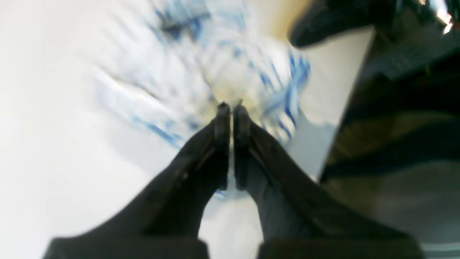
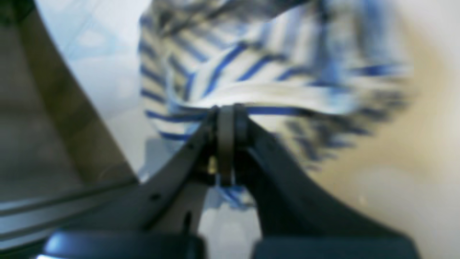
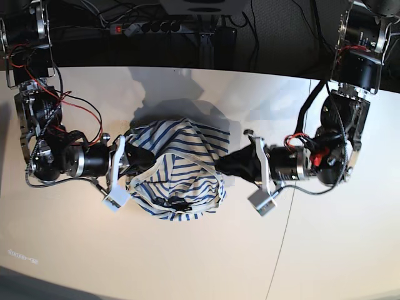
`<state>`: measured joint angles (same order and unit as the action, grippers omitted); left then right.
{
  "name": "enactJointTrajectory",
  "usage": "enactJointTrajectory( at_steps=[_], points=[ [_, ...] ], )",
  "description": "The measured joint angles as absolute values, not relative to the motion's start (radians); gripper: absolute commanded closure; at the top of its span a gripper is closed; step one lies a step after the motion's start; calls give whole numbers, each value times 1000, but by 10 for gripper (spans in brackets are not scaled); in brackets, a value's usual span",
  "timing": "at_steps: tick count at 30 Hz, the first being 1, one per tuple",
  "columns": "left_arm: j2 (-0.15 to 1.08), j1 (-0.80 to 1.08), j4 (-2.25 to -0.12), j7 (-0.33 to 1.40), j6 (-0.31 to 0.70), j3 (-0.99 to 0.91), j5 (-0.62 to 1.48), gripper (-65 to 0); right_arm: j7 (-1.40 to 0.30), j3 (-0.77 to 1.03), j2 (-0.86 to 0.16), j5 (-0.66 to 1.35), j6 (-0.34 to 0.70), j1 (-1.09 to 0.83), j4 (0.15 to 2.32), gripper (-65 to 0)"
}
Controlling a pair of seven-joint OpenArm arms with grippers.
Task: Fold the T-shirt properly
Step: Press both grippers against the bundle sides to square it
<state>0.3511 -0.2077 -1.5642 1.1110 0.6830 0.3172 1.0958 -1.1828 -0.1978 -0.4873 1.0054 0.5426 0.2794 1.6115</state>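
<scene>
- While bunched into a rumpled heap, the T-shirt sits near the middle of the white table, white with thin blue stripes, folds running every way.
- Small dark label shows at the near edge of the heap in the base view, on a white neck band.
- Both arms come in well above the table from either side, with the shirt between them.
- Right gripper is at the heap's left side in the base view; right wrist view shows its fingers pressed together with striped cloth bunched right at the tips, pinching the shirt.
- Left gripper is at the heap's right side in the base view; left wrist view shows its fingers pressed nearly together, a thin slit between them, striped cloth just past the tips.
- Left wrist view is badly blurred, so it probably has a fold of cloth nipped, but I cannot tell for sure.
- Shadow of the heap falls on the table behind it, toward the far edge.
- Power strip and cables lie on the dark floor beyond the table.
- Red wires loop along the right arm.
</scene>
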Motion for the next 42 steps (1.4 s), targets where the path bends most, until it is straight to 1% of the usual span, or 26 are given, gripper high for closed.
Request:
enactJointTrajectory(
  at_steps=[3, 7, 9, 12, 18, 20, 23, 26, 30, 34, 38, 42],
  points=[
    [290, -182, -1565, 1085, 683, 331, 1078, -20, -1168, -252, -457, 981, 543, 282, 1612, 0],
    [221, -183, -1554, 1014, 683, 333, 903, -20, -1129, -292, -414, 895, 543, 282, 1572, 0],
    [218, -182, -1524, 977, 683, 334, 828, -20, -1112, -295, -401, 878, 543, 282, 1526, 0],
    [228, -183, -1467, 917, 682, 331, 752, -20, -1074, -296, -411, 878, 542, 285, 1468, 0],
    [227, -217, -1317, 783, 683, 332, 656, -20, -1032, -296, -469, 866, 542, 288, 1412, 0],
    [243, -232, -1269, 780, 683, 332, 632, -20, -1030, -296, -487, 845, 542, 288, 1406, 0],
    [274, -236, -1225, 777, 683, 330, 625, -20, -1033, -296, -496, 836, 542, 288, 1390, 0],
    [279, -240, -1223, 777, 683, 328, 630, -20, -1034, -296, -495, 835, 542, 288, 1389, 0],
    [277, -246, -1223, 778, 683, 329, 696, -20, -1034, -292, -492, 840, 543, 287, 1394, 0],
    [277, -249, -1240, 839, 683, 289, 760, -20, -1047, -255, -482, 838, 543, 279, 1464, 0],
    [276, -250, -1290, 868, 683, 205, 802, -20, -1042, -128, -482, 841, 543, 285, 1567, 0],
    [278, -268, -1298, 868, 682, 160, 803, -20, -1018, 28, -482, 837, 543, 291, 1568, 0]
  ],
)
